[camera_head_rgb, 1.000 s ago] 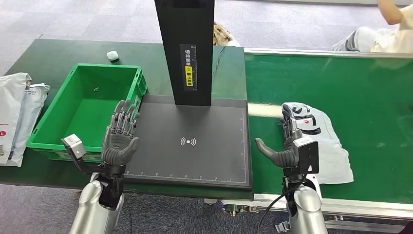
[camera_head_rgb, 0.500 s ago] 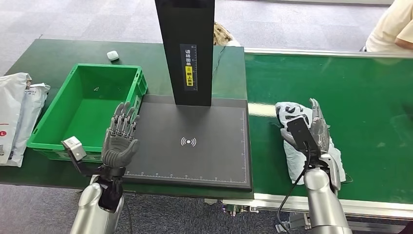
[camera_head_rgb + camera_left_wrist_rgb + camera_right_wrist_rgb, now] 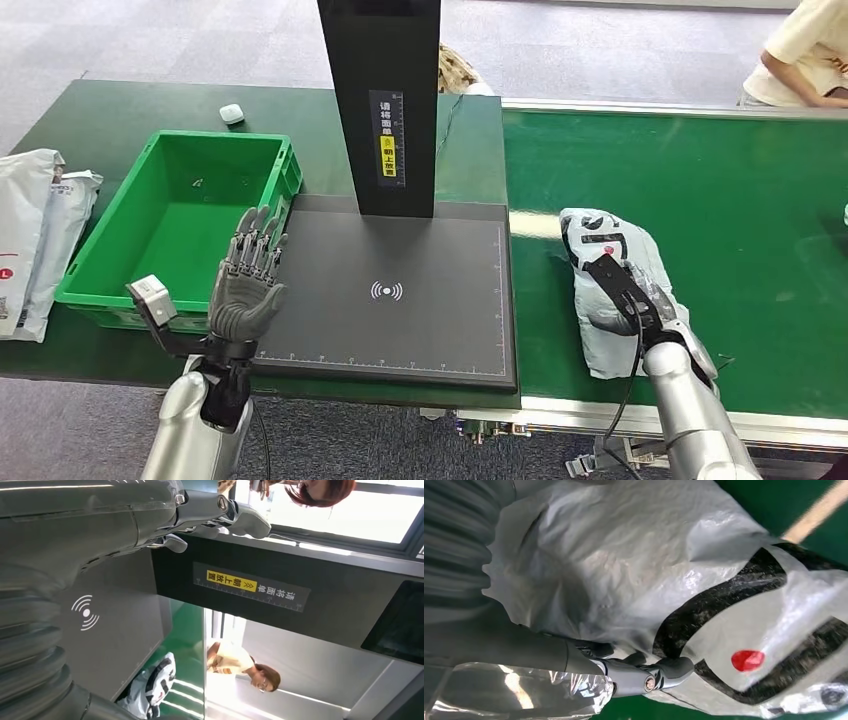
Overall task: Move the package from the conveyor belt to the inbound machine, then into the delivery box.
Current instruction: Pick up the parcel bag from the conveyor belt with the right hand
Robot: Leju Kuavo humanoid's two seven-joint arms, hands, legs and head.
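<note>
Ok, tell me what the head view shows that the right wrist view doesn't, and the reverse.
Head view only: the empty green plastic delivery box, the flat black inbound machine platform with its upright black column, the raised, empty left hand, white mailer bags at the table's left edge, and a person behind the belt.

Right wrist view only: the crinkled plastic close up, a red spot among black markings, and grey fingers against the wrapping.

Both: the grey-white plastic package on the green conveyor belt, under the right hand.

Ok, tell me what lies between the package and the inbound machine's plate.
Nothing visible. The package lies on the conveyor belt under the right hand, just beside the inbound machine's plate, whose black surface is bare.
</note>
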